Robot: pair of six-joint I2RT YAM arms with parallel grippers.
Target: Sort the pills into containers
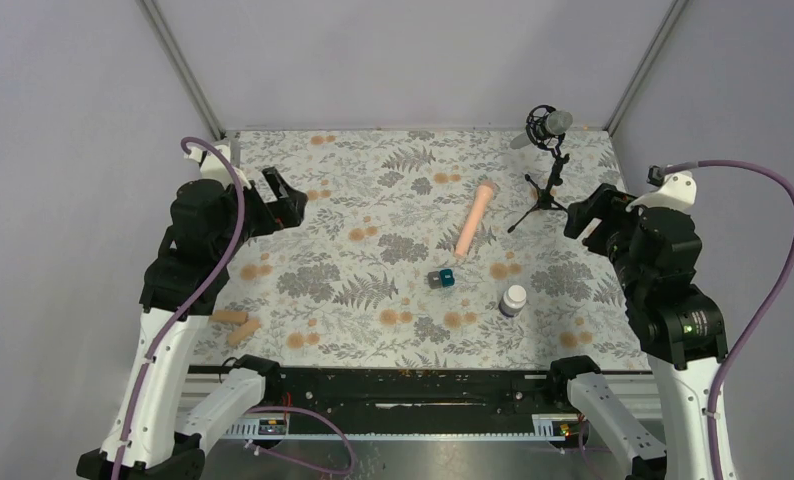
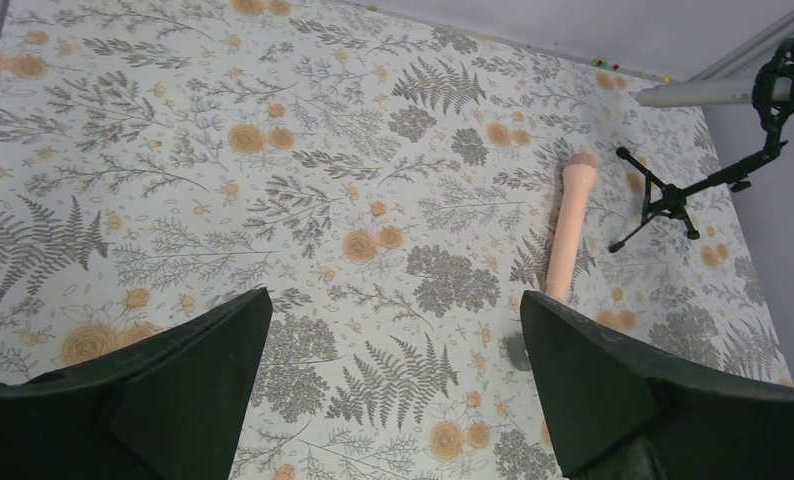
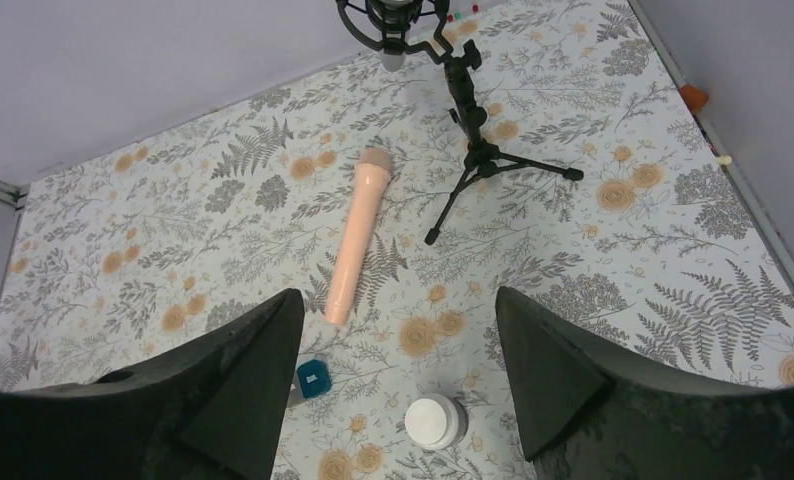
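Only the top view shows peach pieces point(image 1: 235, 324) by the near left edge. The teal box point(image 1: 441, 279) and white bottle point(image 1: 513, 299) sit right of middle, room all around. Left gripper point(image 1: 285, 205) and right gripper point(image 1: 585, 215) gape open, empty.

Tiny teal-and-dark cube-like box point(image 1: 441, 279) sits flat on the floral-print table point(image 1: 373, 200), a bit right of centre; the teal face with a small pale mark points up in the right wrist view point(image 3: 311, 380). Small white round bottle with white cap and dark label point(image 1: 514, 299) stands upright, cap on, near the box, to its right and closer to the near edge, not touching it.
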